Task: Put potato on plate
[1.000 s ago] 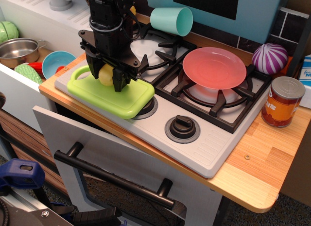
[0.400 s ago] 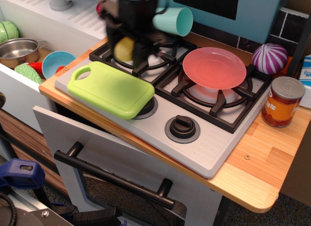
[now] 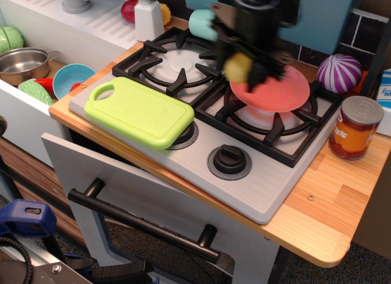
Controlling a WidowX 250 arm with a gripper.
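Motion blur smeared the pincer [image 3: 247, 67] and the arm above it, so the fingers could not be made out one by one, and the arm ran off the top edge of the view. The arm also hid part of the teal cup [image 3: 201, 23] behind it and the plate's [image 3: 278, 91] back-left rim. The potato [image 3: 238, 66] showed as a pale-yellow blob between the dark fingers, which were closed on it, holding it in the air. It hung over the left edge of the salmon-pink plate; whether it touched the plate could not be told.

The plate sat on the right burner grate [image 3: 275, 128] of the stove. Most of its pink face lay bare to the right of the potato. Near its far right edge sat the purple-and-white striped ball [image 3: 339, 72], and a tin can [image 3: 355, 127] stood on the wooden surface [image 3: 333, 201] beside the stove's right side. To the left, the other burner [image 3: 171, 64] was free, with the lime-green cutting board [image 3: 140, 112] in front of it and a white shaker [image 3: 148, 16] behind. A blue bowl [image 3: 72, 79] and a steel pot [image 3: 23, 64] lay at far left, partly cut off.
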